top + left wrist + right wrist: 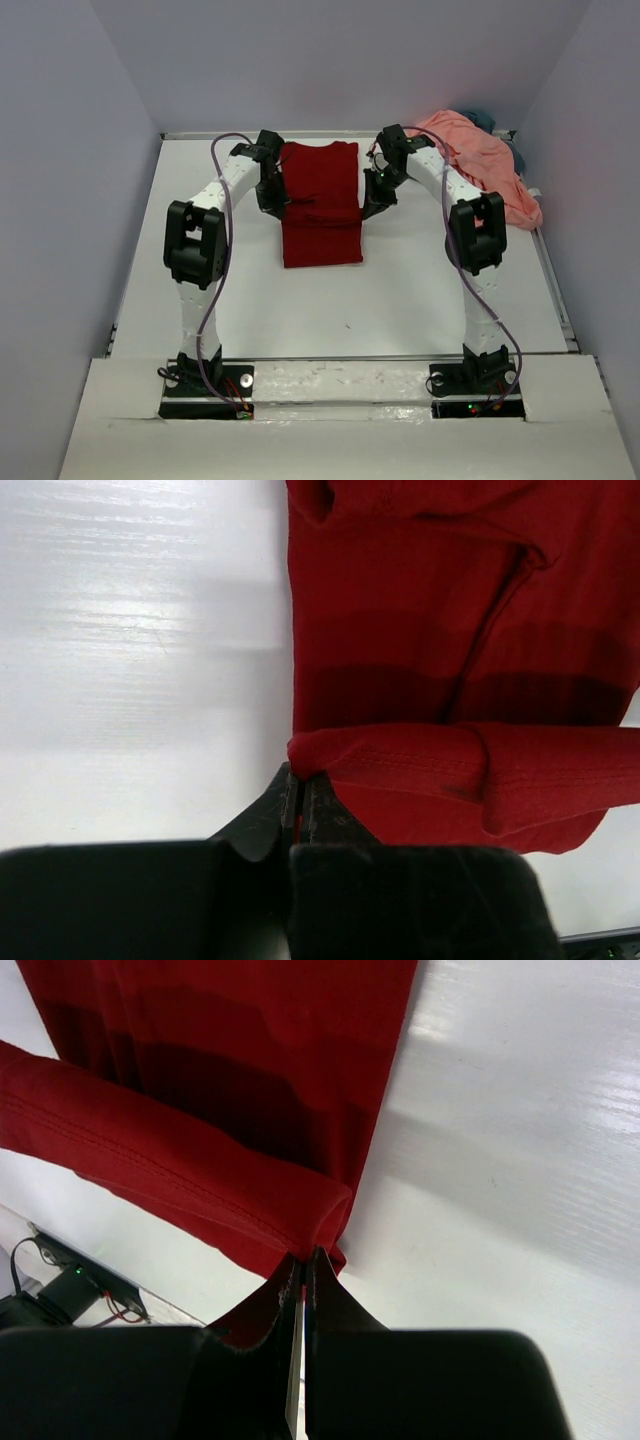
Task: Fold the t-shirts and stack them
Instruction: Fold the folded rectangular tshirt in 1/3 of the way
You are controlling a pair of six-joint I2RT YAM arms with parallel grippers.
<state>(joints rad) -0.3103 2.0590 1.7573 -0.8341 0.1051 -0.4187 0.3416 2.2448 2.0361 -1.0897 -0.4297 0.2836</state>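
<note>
- A dark red t-shirt (320,205) of soft plain cloth lies on a white table (400,300), folded into a long narrow rectangle running away from the arm bases.
- The left gripper (300,798), black with two fingers, is at the dark red t-shirt's left edge, about halfway along its length. Its fingers are pinched together on the cloth edge.
- The right gripper (303,1265), also black with two fingers, is at the same shirt's right edge, directly opposite. It too is clenched on the cloth, and a sliver of red shows between its fingertips.
- A doubled-over band of the red cloth, with a stitched hem, runs across the shirt from one gripper to the other.
- A salmon pink t-shirt (478,158) lies crumpled in a heap to the right of the dark red t-shirt, well apart from it, at the far right corner.
- A slate blue-grey t-shirt (488,120) peeks out from under the pink heap, mostly hidden.
</note>
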